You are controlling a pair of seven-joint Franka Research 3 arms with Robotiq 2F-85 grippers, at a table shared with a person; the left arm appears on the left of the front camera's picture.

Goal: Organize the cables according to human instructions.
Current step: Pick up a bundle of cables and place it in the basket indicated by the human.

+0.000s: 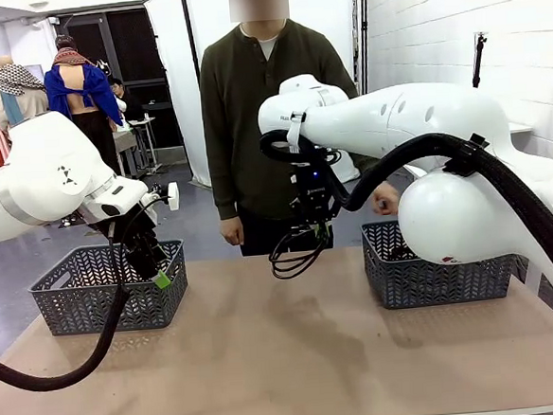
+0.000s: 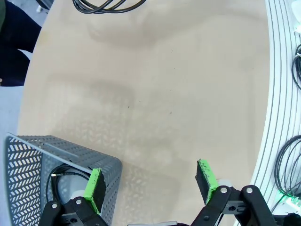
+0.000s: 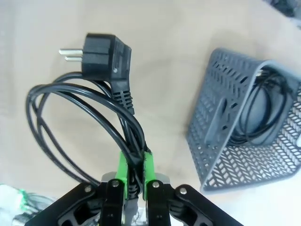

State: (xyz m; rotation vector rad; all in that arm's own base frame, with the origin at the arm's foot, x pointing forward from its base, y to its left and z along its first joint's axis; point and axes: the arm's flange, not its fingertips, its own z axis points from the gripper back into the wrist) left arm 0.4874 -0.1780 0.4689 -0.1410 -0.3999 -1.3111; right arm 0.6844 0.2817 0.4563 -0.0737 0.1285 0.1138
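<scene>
Right gripper (image 3: 135, 173) clamped on coiled cable (image 3: 80, 122), loops apparently hanging down, left gripper (image 2: 153, 181) spread wide, empty

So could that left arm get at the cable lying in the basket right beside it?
Probably yes: the left gripper is open and empty just above the basket, whose top is open, with the cable lying uncovered inside.

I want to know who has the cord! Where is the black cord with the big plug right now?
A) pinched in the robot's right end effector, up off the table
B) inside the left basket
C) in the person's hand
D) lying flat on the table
A: the right end effector is closed on the cord, whose loops hang above the table.
</scene>
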